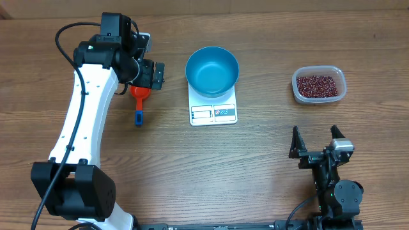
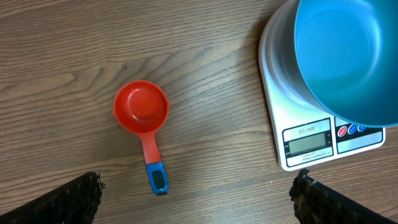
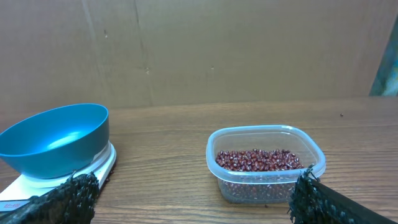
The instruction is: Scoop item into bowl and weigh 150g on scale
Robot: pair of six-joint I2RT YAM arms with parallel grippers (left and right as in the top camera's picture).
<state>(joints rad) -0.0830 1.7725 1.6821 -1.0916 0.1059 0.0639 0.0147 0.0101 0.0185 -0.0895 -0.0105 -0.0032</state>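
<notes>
Scooping not yet begun: the blue bowl (image 1: 212, 70) sits empty on the white digital scale (image 1: 213, 114), the maroon beans (image 1: 316, 84) all in their clear tub (image 1: 319, 98); the left tool (image 2: 196, 186) hangs spread wide over the red scoop (image 2: 142, 107) lying on the worktop (image 1: 255, 166), the right tool (image 1: 314, 133) equally agape and empty
</notes>
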